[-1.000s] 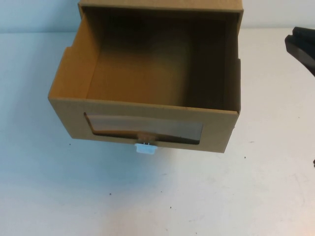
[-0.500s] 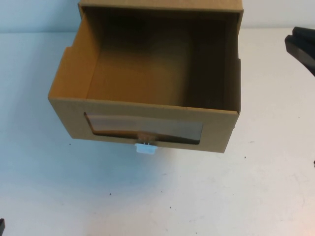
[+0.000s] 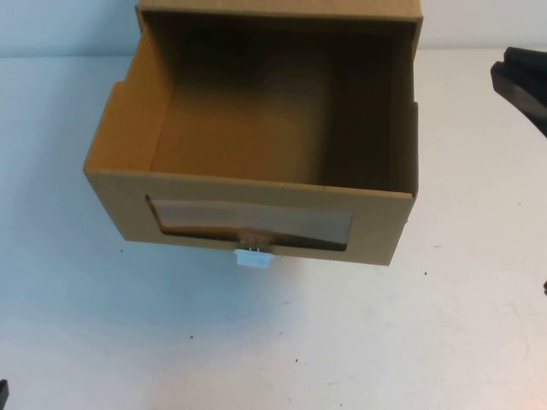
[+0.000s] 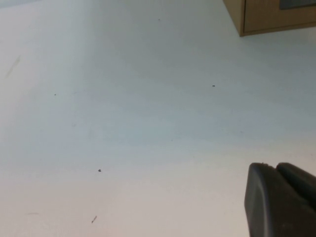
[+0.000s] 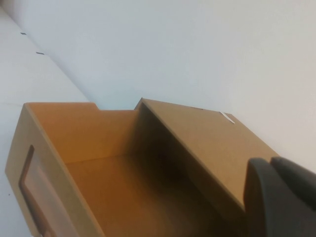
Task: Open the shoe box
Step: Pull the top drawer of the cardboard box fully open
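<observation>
The brown cardboard shoe box (image 3: pixel 376 232) sits in the upper middle of the high view on the white table (image 3: pixel 342 350); its inner drawer (image 3: pixel 128 128) is slid out toward the lower edge of the frame, and the outer sleeve (image 3: pixel 282 8) shows at the very top; the drawer's bare cardboard floor is in plain sight; its front panel carries a wide clear window (image 3: pixel 256 220), with a small white pull tab (image 3: pixel 254 258) just below the panel's lower edge. The right gripper (image 3: pixel 520 81) hangs at the right edge of the frame, well apart from the box, its dark fingers (image 5: pixel 261 197) pressed together on nothing. The left gripper (image 4: pixel 276 170) is only a dark sliver at the lower left corner of the high view, above bare table and far from the box; whether it is open or closed cannot be told.
</observation>
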Controlling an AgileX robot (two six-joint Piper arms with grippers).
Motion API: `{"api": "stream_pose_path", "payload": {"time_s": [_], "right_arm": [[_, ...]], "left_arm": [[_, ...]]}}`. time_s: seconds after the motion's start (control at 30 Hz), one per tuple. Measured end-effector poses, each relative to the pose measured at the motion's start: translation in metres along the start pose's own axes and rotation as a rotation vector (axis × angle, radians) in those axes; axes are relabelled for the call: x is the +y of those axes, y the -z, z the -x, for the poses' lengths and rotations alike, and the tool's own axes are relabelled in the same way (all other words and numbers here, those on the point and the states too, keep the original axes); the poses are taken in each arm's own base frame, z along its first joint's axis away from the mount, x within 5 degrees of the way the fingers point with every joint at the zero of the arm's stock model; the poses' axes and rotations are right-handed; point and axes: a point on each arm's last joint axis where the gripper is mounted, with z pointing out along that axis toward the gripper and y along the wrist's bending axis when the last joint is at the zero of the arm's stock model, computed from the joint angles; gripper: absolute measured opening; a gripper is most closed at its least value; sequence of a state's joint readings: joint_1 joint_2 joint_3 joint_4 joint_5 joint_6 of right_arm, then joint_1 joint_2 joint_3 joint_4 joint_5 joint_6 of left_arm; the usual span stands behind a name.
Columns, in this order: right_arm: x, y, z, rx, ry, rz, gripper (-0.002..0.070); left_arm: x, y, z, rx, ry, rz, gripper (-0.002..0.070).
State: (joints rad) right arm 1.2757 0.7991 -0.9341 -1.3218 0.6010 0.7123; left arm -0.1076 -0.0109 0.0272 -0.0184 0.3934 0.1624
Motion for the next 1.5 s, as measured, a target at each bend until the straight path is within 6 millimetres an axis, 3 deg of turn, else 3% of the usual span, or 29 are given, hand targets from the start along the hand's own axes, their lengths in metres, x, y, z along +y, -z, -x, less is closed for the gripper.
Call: {"api": "stream_pose_path", "payload": {"time_s": [0.57,0.73,0.9,1.03,1.2,1.37,1.5], "right_arm": [[-0.003,0.000,0.003,-0.036,0.073,-0.035,-0.0014],[0.003,0.001,-0.002,0.006,-0.109,0.036,-0.0013],[-0.002,0.014,-0.030,0.130,-0.429,0.050,-0.0013],[-0.010,0.034,-0.058,0.125,-0.610,-0.034,-0.0014],[-0.012,0.068,-0.092,0.032,-0.693,-0.208,-0.0014],[0.001,0.098,-0.133,0.005,-0.706,-0.419,-0.0014],[0.011,0.111,-0.157,0.015,-0.682,-0.558,-0.0014]], "left_arm": [[0.000,0.000,0.000,0.002,0.000,0.000,-0.0006],[0.000,0.000,0.000,0.002,0.000,0.000,-0.0006],[0.000,0.000,0.000,0.002,0.000,0.000,-0.0006],[0.000,0.000,0.000,0.002,0.000,0.000,-0.0005],[0.000,0.000,0.000,0.002,0.000,0.000,-0.0006],[0.000,0.000,0.000,0.002,0.000,0.000,-0.0005],[0.000,0.000,0.000,0.002,0.000,0.000,-0.0006]]}}
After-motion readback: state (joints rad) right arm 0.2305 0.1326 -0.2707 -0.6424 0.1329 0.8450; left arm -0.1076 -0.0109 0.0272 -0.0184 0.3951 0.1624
